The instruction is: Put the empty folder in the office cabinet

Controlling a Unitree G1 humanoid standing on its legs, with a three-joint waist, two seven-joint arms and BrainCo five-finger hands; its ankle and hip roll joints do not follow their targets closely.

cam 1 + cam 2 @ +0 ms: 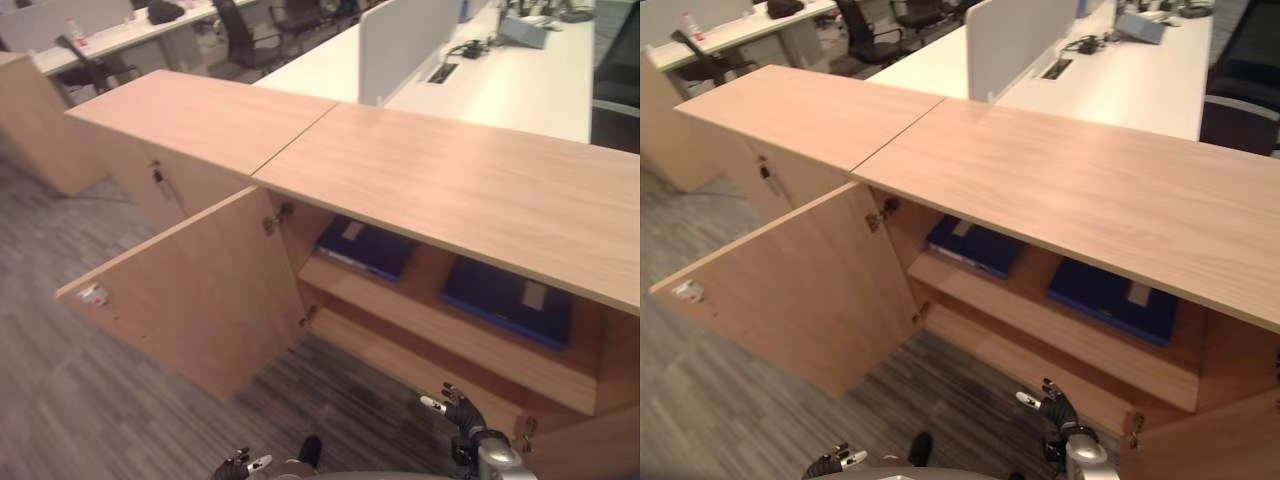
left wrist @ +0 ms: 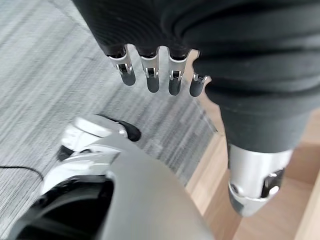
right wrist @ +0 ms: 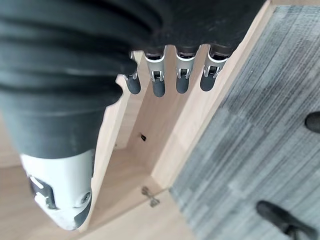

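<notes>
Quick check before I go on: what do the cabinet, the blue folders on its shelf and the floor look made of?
Cabinet: light wood-look board, matte, probably laminate; even grain, flat panels, metal hinges. Blue folders: smooth dark blue covers, likely plastic or coated card; pale labels. Floor: grey carpet, by its streaked woven texture.

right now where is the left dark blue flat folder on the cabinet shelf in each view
Left eye view: left dark blue flat folder lies on the upper shelf, just right of the open wooden cabinet door.
Right eye view: same folder, centre, beside that door's upper hinge.
Wrist views: I cannot find it.
Shared landmark: the second blue folder to its right.
</notes>
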